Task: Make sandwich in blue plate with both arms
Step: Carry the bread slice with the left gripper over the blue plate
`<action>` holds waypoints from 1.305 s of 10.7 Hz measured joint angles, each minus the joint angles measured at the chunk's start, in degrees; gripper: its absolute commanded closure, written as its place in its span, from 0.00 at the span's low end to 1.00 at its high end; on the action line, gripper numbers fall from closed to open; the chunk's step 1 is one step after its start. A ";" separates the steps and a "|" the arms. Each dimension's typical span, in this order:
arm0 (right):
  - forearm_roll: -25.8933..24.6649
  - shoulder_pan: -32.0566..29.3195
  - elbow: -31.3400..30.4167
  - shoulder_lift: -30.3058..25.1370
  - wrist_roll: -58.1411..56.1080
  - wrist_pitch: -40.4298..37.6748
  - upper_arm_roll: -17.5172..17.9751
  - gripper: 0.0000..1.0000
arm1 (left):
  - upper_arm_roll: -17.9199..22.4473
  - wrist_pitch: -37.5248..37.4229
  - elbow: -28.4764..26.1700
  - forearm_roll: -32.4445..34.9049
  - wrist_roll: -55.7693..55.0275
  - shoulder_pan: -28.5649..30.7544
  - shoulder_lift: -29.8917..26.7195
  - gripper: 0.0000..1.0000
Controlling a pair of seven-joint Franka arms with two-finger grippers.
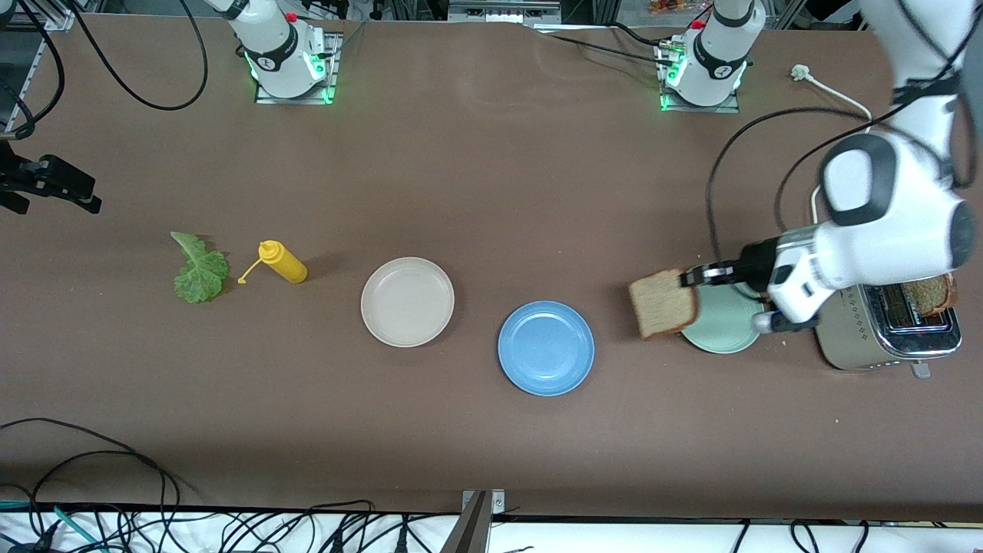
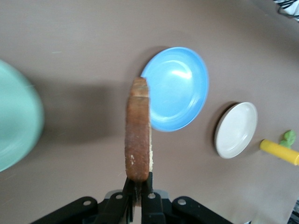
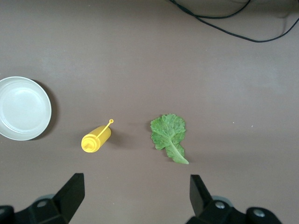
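Note:
My left gripper (image 1: 695, 275) (image 2: 138, 179) is shut on a brown bread slice (image 1: 662, 303) (image 2: 138, 133), held on edge in the air over the rim of the mint-green plate (image 1: 726, 324) (image 2: 16, 123). The blue plate (image 1: 546, 348) (image 2: 180, 88) lies bare on the table beside it, toward the right arm's end. A second bread slice (image 1: 929, 293) sticks out of the toaster (image 1: 883, 338). The lettuce leaf (image 1: 200, 269) (image 3: 169, 135) lies flat near the right arm's end. My right gripper (image 1: 57, 183) (image 3: 137, 182) hangs open in the air near the lettuce, holding nothing.
A cream-white plate (image 1: 407, 302) (image 2: 236, 129) (image 3: 22, 108) sits between the blue plate and a yellow squeeze bottle (image 1: 282, 261) (image 3: 96, 139) (image 2: 279, 151) lying on its side beside the lettuce. A white cord and black cables trail by the toaster.

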 measured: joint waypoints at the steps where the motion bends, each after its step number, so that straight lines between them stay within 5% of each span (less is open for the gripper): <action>1: 0.00 0.00 0.00 -0.01 0.00 0.00 0.00 0.00 | -0.49 4.24 0.03 -1.51 -0.01 -2.68 2.18 1.00; 6: 0.00 0.00 0.00 -0.01 0.00 -0.01 0.00 0.00 | -0.79 13.69 1.16 -4.48 -0.01 -9.33 7.31 1.00; 14: 0.00 0.01 -0.01 -0.02 0.00 -0.03 0.02 0.00 | -0.88 22.17 11.84 -6.45 -0.10 -17.27 19.26 1.00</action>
